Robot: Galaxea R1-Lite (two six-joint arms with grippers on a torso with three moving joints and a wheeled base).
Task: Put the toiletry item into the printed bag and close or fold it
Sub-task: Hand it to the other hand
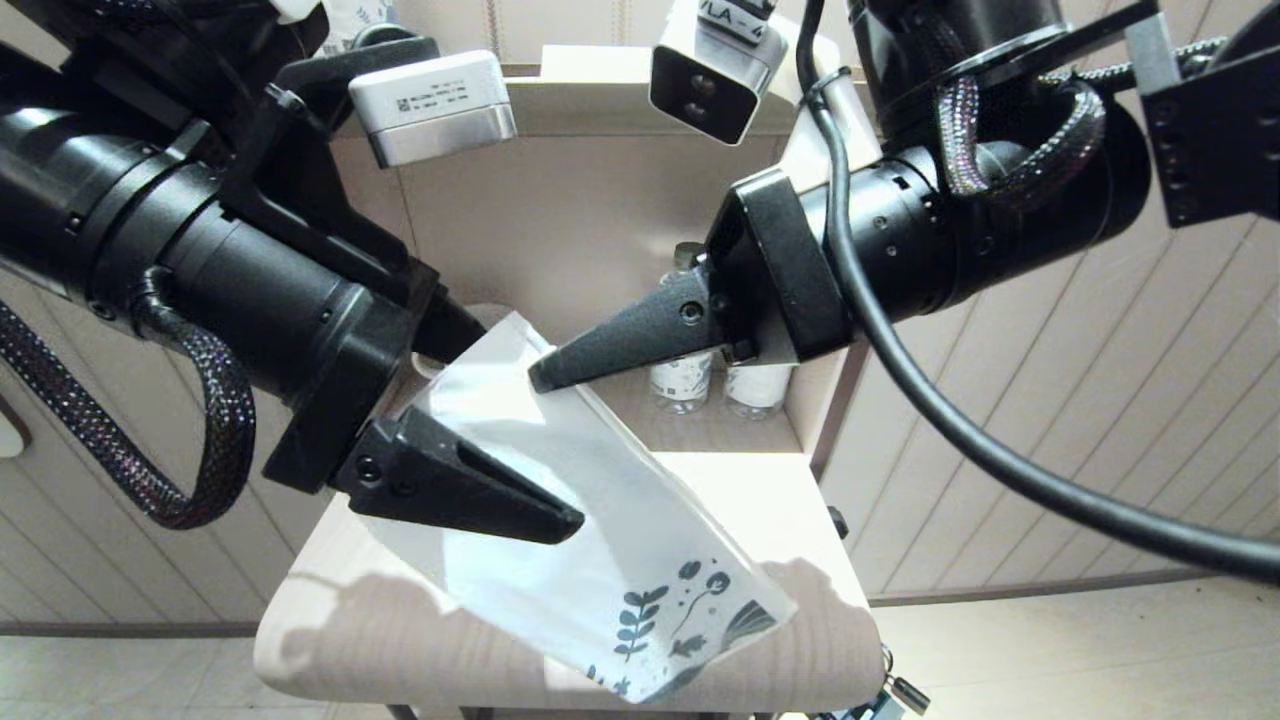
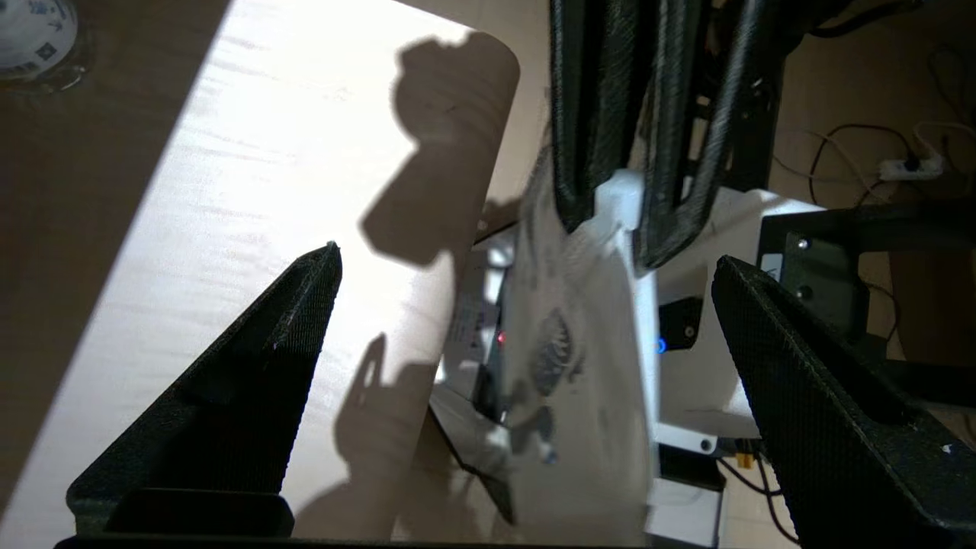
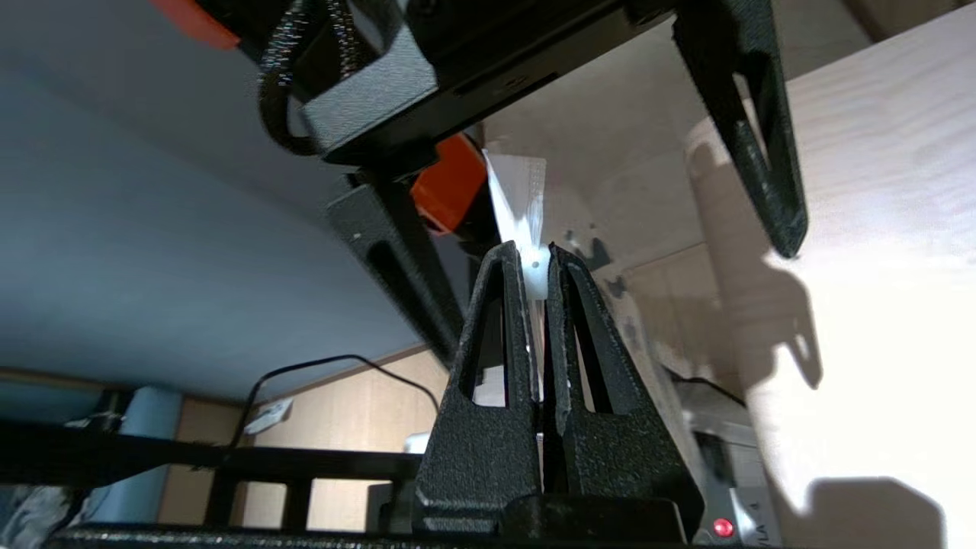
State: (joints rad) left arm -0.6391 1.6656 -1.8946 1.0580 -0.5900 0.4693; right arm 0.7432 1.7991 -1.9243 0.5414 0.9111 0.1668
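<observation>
The printed bag (image 1: 620, 530) hangs slanted above the light wooden table (image 1: 330, 630), its dark leaf print at the low end. My right gripper (image 1: 535, 378) is shut on the bag's upper edge; the right wrist view shows the white edge (image 3: 522, 191) pinched at the fingertips (image 3: 534, 250). My left gripper (image 1: 530, 435) is open and straddles the bag's middle, one finger (image 1: 470, 490) in front and the other behind. In the left wrist view the bag (image 2: 579, 381) hangs between the spread fingers (image 2: 526, 254), touching neither. The toiletry item is not visible.
Two small blue-printed bottles (image 1: 682, 385) (image 1: 757, 390) stand in a recess behind the table. One bottle's lower part shows in the left wrist view. Panelled walls rise to the right and left of the table.
</observation>
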